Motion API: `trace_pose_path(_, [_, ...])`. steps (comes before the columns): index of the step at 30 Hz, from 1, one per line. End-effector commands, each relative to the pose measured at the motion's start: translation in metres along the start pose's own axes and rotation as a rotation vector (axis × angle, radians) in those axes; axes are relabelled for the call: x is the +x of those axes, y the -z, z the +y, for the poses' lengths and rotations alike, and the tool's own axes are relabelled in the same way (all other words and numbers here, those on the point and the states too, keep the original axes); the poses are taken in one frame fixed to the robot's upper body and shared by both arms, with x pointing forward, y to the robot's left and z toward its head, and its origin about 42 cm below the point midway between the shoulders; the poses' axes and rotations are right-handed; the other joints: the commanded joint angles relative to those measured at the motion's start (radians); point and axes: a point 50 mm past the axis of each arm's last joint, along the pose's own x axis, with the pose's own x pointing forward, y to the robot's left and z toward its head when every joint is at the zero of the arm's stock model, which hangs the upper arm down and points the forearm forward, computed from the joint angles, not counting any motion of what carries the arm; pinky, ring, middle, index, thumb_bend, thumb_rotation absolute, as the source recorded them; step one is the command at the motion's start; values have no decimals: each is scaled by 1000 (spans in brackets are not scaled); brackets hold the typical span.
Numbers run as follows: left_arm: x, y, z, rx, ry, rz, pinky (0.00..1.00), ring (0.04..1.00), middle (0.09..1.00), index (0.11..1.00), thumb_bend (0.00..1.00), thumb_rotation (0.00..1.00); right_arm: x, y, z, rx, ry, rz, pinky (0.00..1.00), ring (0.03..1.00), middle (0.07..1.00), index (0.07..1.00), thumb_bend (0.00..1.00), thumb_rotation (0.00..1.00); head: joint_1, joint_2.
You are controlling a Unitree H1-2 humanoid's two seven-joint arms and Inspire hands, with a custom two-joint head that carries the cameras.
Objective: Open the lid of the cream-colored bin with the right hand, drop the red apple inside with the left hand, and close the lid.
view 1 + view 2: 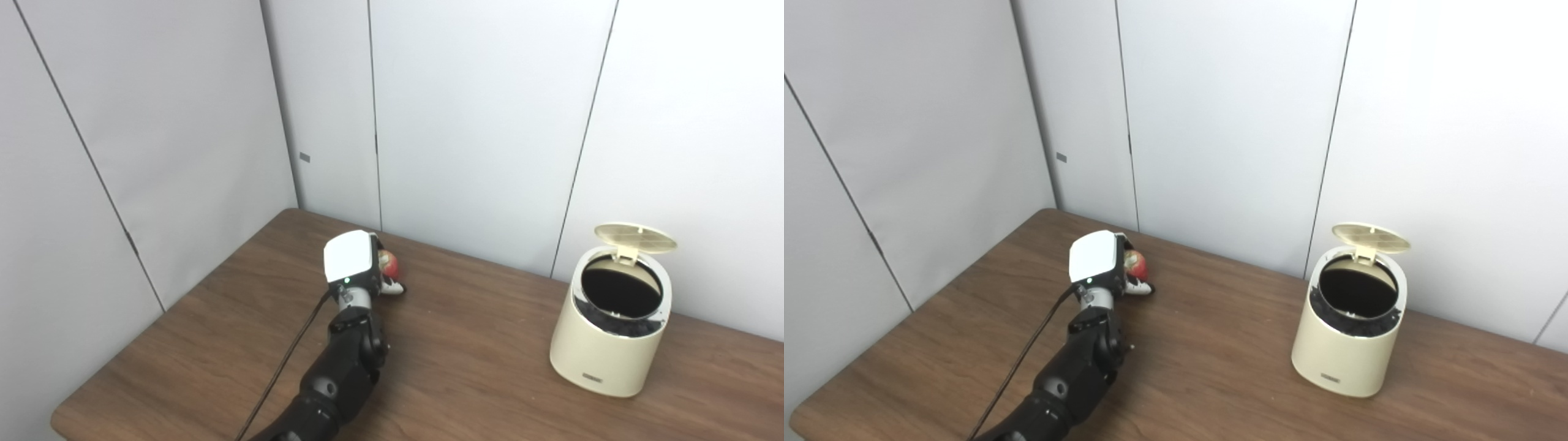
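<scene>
The fingers (392, 286) of the left hand (361, 263) are curling around the red apple (389, 264), which is sitting inside their grasp with only its far side showing past the white back of the hand; whether the fruit is resting on the brown surface (465, 361) or just clear of it I cannot tell. The right hand is not showing anywhere. Well off to the right of the fingers, the cream-colored bin (606, 343) is standing upright with its lid (636, 238) already tipped up and back, leaving the dark mouth exposed. So the opening step is looking done and the apple pickup is the step in hand. The next move, I judge, is calling for a lift and a long carry rightward until the fingers are hanging over the open mouth, then a release.
</scene>
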Motion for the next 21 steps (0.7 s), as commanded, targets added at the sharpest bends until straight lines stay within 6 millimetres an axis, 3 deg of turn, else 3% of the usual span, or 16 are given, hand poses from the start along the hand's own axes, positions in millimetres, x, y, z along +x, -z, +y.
trace_pose_path(1, [19, -7, 26, -2, -109, -50, 134, 202, 463, 486, 520, 0, -29, 12, -1, -16, -19, 51, 426, 564, 603, 583, 817, 813, -4, 1])
trace_pose_path(3, [19, -7, 28, 10, -111, -65, 174, 250, 409, 506, 513, 0, -29, 12, -1, -14, -20, 50, 424, 562, 602, 580, 834, 817, -7, 2])
trace_pose_path(6, [19, -6, 30, 13, -113, -79, 202, 282, 402, 512, 512, 0, -29, 10, 1, -8, -17, 48, 422, 562, 603, 580, 847, 822, -15, 2])
trace_pose_path(9, [18, -5, 32, 7, -116, -86, 163, 235, 387, 507, 511, 0, -31, 9, 2, -4, -17, 47, 415, 559, 600, 579, 865, 823, -30, 3])
trace_pose_path(11, [17, -5, 34, -8, -111, -90, 157, 227, 450, 490, 519, 0, -32, 8, 4, -8, -20, 43, 419, 566, 604, 585, 867, 830, -50, 6])
trace_pose_path(13, [13, -8, 37, -39, -109, -101, 153, 224, 463, 486, 521, 0, -33, 7, 5, -10, -22, 39, 420, 567, 605, 586, 867, 831, -67, 8])
trace_pose_path(14, [10, -12, 39, -59, -110, -115, 151, 222, 424, 492, 517, 0, -34, 6, 6, -11, -23, 36, 421, 568, 607, 587, 867, 833, -79, 10])
trace_pose_path(15, [6, -16, 43, -83, -117, -138, 141, 211, 452, 486, 521, 0, -35, 5, 7, -11, -24, 35, 424, 574, 611, 590, 861, 833, -94, 14])
trace_pose_path(19, [-13, -31, 62, -195, -161, -226, 80, 133, 470, 479, 524, 0, -38, -2, 13, 5, -23, 24, 442, 592, 628, 601, 801, 811, -171, 22])
trace_pose_path(21, [-22, -36, 74, -240, -188, -265, 90, 151, 471, 479, 524, 0, -39, -7, 19, 27, -26, 17, 467, 612, 642, 610, 687, 742, -217, 21])
